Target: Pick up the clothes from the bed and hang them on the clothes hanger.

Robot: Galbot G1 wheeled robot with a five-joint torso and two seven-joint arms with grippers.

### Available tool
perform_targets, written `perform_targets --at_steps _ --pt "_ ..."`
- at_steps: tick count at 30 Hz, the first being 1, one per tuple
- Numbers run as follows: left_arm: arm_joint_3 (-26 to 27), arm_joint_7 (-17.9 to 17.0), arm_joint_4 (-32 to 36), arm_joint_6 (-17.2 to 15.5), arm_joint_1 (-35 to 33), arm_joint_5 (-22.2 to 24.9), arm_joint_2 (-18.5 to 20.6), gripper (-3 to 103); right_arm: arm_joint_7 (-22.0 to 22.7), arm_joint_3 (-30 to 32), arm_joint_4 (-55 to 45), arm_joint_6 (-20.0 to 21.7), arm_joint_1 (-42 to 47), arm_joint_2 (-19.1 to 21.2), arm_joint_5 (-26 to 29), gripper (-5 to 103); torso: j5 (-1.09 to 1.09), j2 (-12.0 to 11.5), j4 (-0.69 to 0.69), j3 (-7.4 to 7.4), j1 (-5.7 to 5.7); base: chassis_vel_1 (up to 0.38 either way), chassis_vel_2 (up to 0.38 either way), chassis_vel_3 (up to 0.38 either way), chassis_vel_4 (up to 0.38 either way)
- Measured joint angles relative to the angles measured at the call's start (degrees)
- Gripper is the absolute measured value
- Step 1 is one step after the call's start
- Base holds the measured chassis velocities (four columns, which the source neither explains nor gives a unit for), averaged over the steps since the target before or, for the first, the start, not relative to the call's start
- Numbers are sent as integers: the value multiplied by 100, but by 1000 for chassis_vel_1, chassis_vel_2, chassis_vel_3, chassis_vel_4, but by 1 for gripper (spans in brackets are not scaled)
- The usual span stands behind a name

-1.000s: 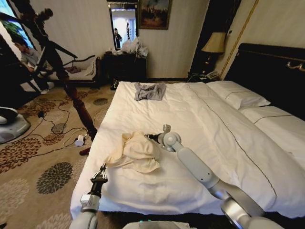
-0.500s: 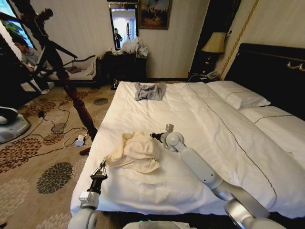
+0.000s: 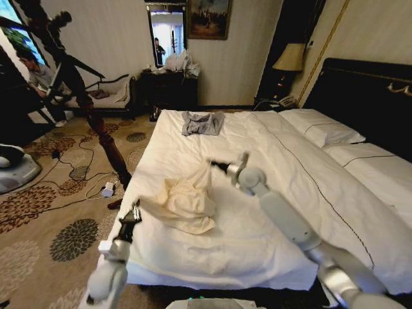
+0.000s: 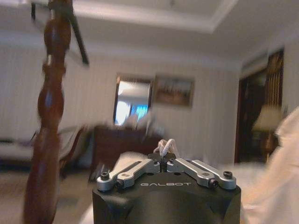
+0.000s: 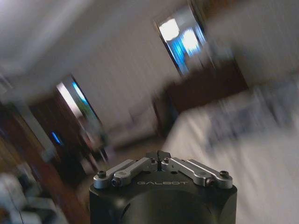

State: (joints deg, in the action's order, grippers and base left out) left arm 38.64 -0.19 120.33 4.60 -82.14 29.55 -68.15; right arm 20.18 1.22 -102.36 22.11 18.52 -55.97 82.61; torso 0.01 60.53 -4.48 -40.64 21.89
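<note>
My right gripper (image 3: 214,164), fingers pinched together on a raised fold of the clothes (image 3: 185,201), lifts it above the bed (image 3: 270,193) near its left edge. My left gripper (image 3: 134,212), shut on pale cloth (motion-blurred), hovers beside the cream, crumpled shirt's lower edge.

Bare white sheet lies open across the bed (image 3: 290,193) on the headboard side of the clothes (image 3: 187,201), while the dark coat stand (image 3: 96,125) leans just off the bed's left edge
</note>
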Motion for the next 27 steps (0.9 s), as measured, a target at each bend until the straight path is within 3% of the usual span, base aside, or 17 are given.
perform_targets --at_steps 1,4,7,8,11,13,15,16,18,19,20,22,23,24,26,27 --pt "0 0 0 0 0 0 0 1 0 0 0 0 0 0 0 0 0 0 0 0 0 0 0 0 0" --pt "366 -211 244 -331 556 745 564 1 228 162 -519 -80 -693 315 492 0 2 0 0 1 0 0 0 0 0" --pt "504 -231 312 -379 502 872 669 1 550 204 -934 -38 -792 463 660 0 -2 1 0 2 0 0 0 0 0" --pt "552 -173 344 -303 161 687 598 1 1060 184 -1560 190 -622 650 653 0 -1 1 4 2 0 0 0 0 0" --pt "538 -31 330 -130 -264 302 388 1 1476 133 -2054 566 -209 857 384 0 -4 1 5 2 -2 0 0 0 0" --pt "442 126 240 133 -912 -317 -39 1 2164 97 -2588 1230 905 1170 -32 0 -1 1 5 2 -3 0 0 0 0" --pt "396 155 199 193 -1095 -487 -179 1 2337 83 -2661 1339 1318 1224 -133 0 -1 2 5 2 -3 0 0 0 0" --pt "318 191 124 313 -1350 -761 -392 1 2567 41 -2717 1461 2207 1264 -423 0 3 1 2 2 -3 0 0 0 0" --pt "260 206 35 413 -1539 -1019 -586 1 2682 1 -2709 1543 3139 1239 -779 -3 6 1 -1 2 -3 0 0 0 0" --pt "260 206 35 413 -1539 -1019 -586 1 2682 1 -2709 1543 3139 1239 -779 -3 6 1 -1 2 -3 0 0 0 0" --pt "228 211 -15 441 -1648 -1159 -728 1 2891 -8 -2694 1665 3772 1122 -780 1 0 1 -1 2 -4 0 0 0 0" --pt "228 203 -17 441 -1673 -1203 -770 1 3187 -6 -2718 1826 4093 1014 -551 12 2 1 2 2 -4 0 0 0 0" --pt "234 198 -12 427 -1671 -1221 -772 1 3397 12 -2779 1927 4224 981 -359 12 1 1 3 3 -4 0 0 0 0" --pt "252 181 8 394 -1648 -1232 -757 1 3599 56 -2878 1996 4355 991 -130 23 -1 1 3 2 -3 0 0 0 0" --pt "270 165 29 367 -1624 -1240 -741 1 3658 82 -2951 1998 4411 1033 -30 23 0 1 2 2 -3 0 0 0 0" --pt "282 153 46 343 -1603 -1247 -730 1 3672 112 -3015 1999 4426 1091 14 28 0 1 1 2 -3 0 0 0 0"
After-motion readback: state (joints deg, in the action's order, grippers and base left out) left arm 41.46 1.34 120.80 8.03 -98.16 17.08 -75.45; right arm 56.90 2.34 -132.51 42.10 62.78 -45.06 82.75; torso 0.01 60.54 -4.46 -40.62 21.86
